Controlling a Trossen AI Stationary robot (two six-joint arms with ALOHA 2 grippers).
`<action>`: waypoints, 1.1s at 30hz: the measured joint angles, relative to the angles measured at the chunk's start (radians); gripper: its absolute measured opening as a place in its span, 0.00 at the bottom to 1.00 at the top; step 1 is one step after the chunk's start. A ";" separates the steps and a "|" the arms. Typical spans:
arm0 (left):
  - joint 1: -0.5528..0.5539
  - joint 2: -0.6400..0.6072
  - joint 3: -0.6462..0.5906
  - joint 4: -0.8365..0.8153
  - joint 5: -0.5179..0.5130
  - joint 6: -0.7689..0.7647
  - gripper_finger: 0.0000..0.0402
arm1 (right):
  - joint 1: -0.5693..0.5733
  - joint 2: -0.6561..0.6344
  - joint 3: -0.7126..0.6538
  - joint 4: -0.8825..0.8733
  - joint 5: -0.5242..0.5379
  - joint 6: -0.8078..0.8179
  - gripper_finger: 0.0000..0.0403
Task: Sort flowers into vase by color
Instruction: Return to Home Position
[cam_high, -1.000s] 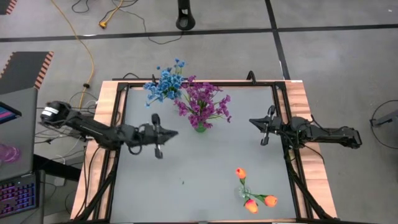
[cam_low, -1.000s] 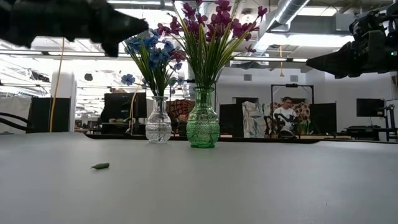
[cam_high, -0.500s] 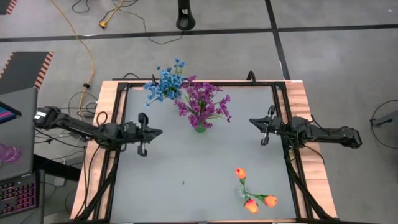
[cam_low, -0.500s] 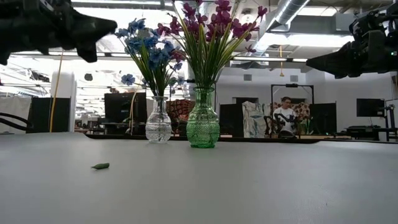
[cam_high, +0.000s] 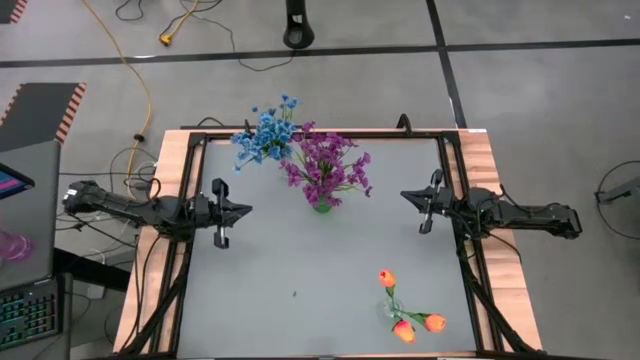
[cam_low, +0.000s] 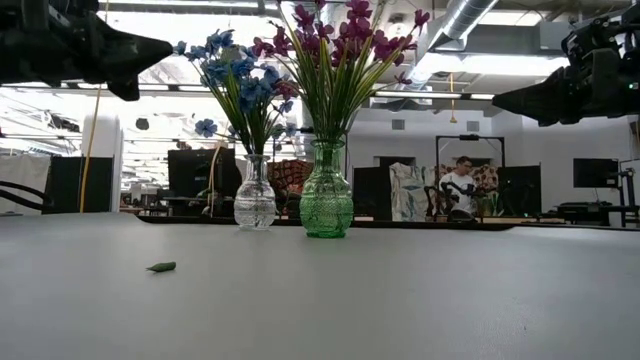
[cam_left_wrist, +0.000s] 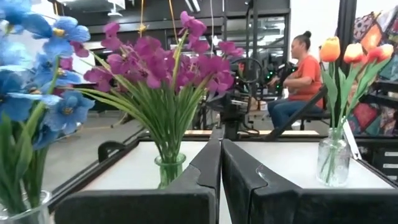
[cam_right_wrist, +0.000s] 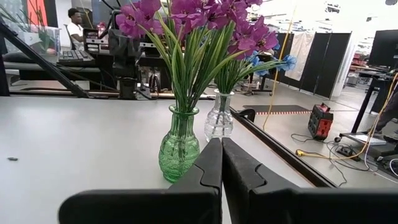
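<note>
All three colours already stand in vases. In the high view the blue flowers (cam_high: 265, 135) sit at upper centre. The purple flowers (cam_high: 325, 170) are just right of them in a green vase (cam_high: 322, 206). The tulips (cam_high: 405, 305) are at lower right in a clear vase (cam_high: 390, 312). No sprig lies loose on the table (cam_high: 300, 250), only a small leaf (cam_high: 294, 294) at lower centre.

The sprigs look light, with thin springy stems that would bend rather than snap. The heads seem soft and easy to crush, and the stray leaf suggests that parts shed. The safest hold is probably on bare stem below the leaves, never on the bloom. The vases look like hard, smooth glass and top-heavy once filled, so a snagged stem could tip one.

The left gripper (cam_high: 240, 209) hangs at middle left of the high view, just inside the table's edge. The right gripper (cam_high: 408, 196) mirrors it at middle right. Each wrist view shows its own fingers pressed flat together with nothing between them.

The high view gives the layout but hides the blue bunch's vase under its blooms. The low view shows that vase (cam_low: 254, 205), small and clear, close beside the ribbed green one, and the leaf at lower left. It leaves the tulips out of frame. The left wrist view alone lines up all three bunches, tulips at its right. The right wrist view catches only purple and blue.
</note>
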 joint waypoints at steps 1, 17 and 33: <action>0.000 -0.023 0.000 -0.026 -0.002 0.001 0.00 | 0.000 0.000 0.000 0.000 0.000 0.000 0.08; 0.000 -0.280 -0.001 -0.389 -0.062 0.006 0.00 | 0.000 0.000 0.000 0.000 0.000 0.000 0.08; 0.002 -0.278 -0.002 -0.386 -0.072 0.066 0.00 | 0.000 0.000 0.000 0.000 0.000 0.000 0.08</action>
